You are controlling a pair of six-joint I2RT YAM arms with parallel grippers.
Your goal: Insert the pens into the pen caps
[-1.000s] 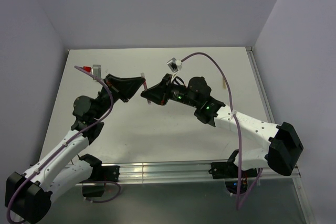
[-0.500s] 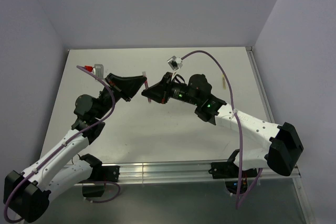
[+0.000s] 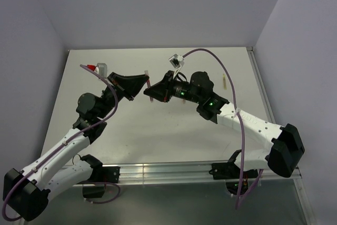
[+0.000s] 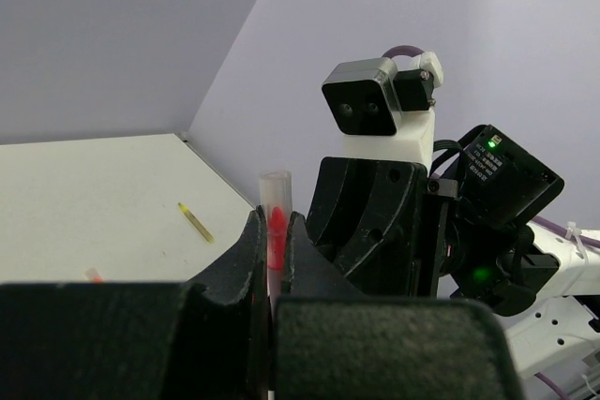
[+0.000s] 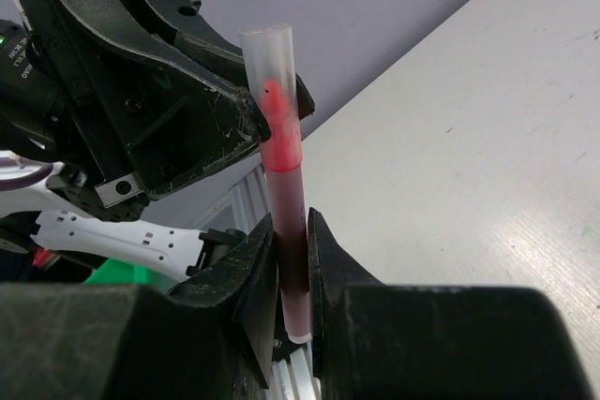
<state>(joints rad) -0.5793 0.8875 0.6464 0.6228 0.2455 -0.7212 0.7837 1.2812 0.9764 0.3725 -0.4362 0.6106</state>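
Right wrist view: the right fingers [image 5: 255,274] are clenched on the lower barrel of a red pen [image 5: 287,222], held in the air above the table [image 5: 487,138]. Its tip sits inside a pale translucent pen cap [image 5: 269,58], which the left fingers [image 5: 246,117] pinch from the side. To do this well, I judge that pen and cap should stay on 1 line, with the push straight along the barrel and both grips firm. How deep the tip sits is hard to read

Left wrist view: the cap's rim stands above the clamped left fingers, red showing inside. A tan-olive pen [image 4: 196,222] lies on the table, and a pale stub [image 4: 94,274] is partly cut off

Top external view: the 2 arms meet in mid-air, and the joint is too small to judge
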